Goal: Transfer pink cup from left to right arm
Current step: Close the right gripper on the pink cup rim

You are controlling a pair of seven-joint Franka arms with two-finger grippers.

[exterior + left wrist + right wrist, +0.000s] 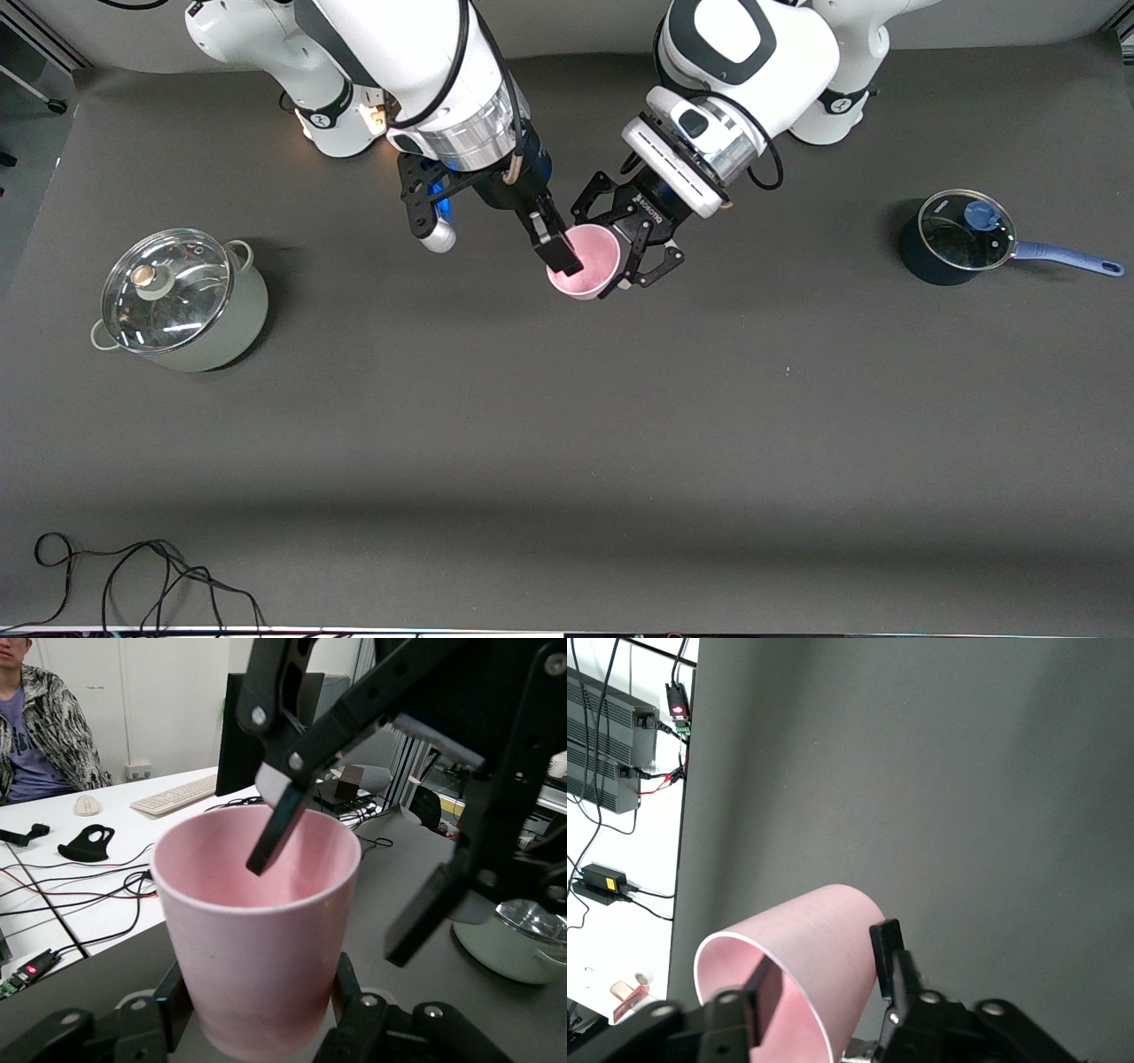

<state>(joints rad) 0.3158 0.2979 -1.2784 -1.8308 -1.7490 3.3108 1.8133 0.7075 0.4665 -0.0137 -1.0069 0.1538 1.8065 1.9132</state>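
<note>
Cup: small pale-pink plastic cup, held mid-air by my left hand.
R hand: fingers straddle rim, not yet tight.
Tip: squeeze wall firm before left lets go.

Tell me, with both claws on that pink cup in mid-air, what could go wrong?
The right gripper straddles only the rim of the pink cup, one finger inside and one outside, jaws not yet closed on the wall; that hold may prove thin. If the left gripper, clamped on the cup's body, lets go early, the cup could fall onto the table.
</note>
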